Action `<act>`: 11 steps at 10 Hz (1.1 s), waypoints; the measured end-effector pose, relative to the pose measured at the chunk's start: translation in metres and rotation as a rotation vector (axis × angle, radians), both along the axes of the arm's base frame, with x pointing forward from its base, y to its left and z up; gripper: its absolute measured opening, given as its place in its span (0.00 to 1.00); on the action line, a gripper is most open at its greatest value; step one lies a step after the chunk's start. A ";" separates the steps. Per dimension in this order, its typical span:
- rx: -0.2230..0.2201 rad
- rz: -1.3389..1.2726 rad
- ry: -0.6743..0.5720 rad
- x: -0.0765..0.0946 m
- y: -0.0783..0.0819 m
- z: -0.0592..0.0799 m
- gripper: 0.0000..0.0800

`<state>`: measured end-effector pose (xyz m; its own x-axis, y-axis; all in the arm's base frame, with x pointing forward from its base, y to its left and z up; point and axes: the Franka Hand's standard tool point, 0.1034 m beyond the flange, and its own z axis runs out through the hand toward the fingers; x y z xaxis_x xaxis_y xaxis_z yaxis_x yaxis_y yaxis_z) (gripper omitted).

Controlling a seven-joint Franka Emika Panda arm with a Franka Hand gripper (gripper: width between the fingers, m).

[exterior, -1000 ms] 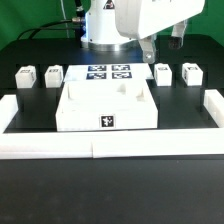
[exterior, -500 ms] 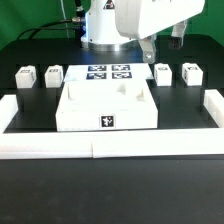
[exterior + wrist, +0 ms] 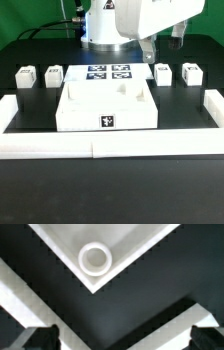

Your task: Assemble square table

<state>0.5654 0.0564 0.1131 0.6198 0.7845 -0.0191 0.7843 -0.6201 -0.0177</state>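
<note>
The white square tabletop (image 3: 82, 119) lies in the middle of the black table, with a tag on its front face. Four short white legs stand behind it: two at the exterior view's left (image 3: 25, 77) (image 3: 53, 75) and two at its right (image 3: 163, 73) (image 3: 191, 73). My gripper (image 3: 163, 42) hangs high at the back right, apart from every part. In the wrist view one corner of the tabletop (image 3: 130, 241) with a round hole (image 3: 95, 259) shows well beyond my gripper (image 3: 122, 339). Its dark fingers (image 3: 40, 339) stand wide open with nothing between them.
The marker board (image 3: 108, 72) lies flat behind the tabletop, between the leg pairs. A low white border wall (image 3: 95, 148) runs along the front and turns back at both sides. The robot's base (image 3: 105, 35) stands at the back.
</note>
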 end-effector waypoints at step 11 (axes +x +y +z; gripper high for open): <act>0.046 0.667 -0.001 -0.123 -0.096 -0.088 0.81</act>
<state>0.4424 -0.0395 0.0247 0.0019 0.9997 0.0239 0.9995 -0.0011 -0.0319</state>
